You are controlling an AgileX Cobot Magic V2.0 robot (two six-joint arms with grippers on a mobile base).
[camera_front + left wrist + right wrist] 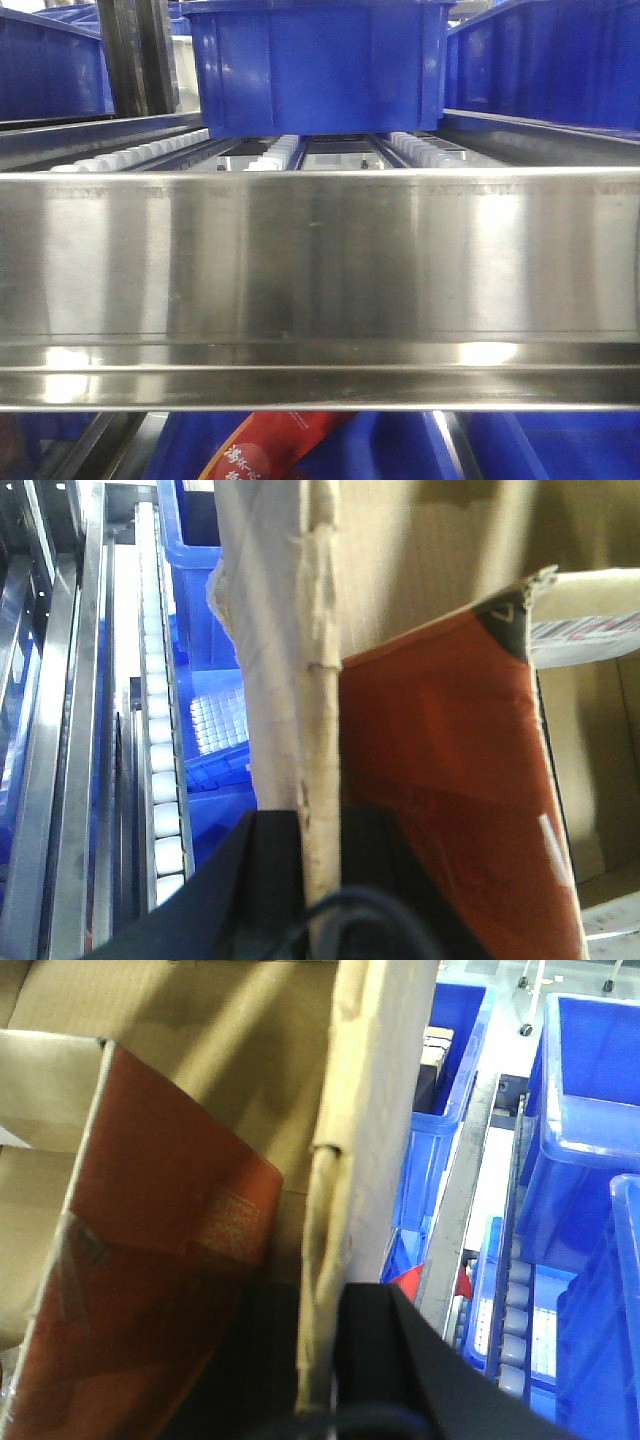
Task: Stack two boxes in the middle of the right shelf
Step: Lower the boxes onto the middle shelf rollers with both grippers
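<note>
Jaws of left gripper clamped on cardboard carton wall; right gripper jaws likewise pinch carton side wall. Inside carton: red-orange panel. Alongside: blue bins, white roller track. Front view: shiny shelf rail fills frame.

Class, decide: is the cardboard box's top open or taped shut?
Open. Both wrist views look over a wall of the box into its uncovered inside, where a red-brown panel sits.
</note>
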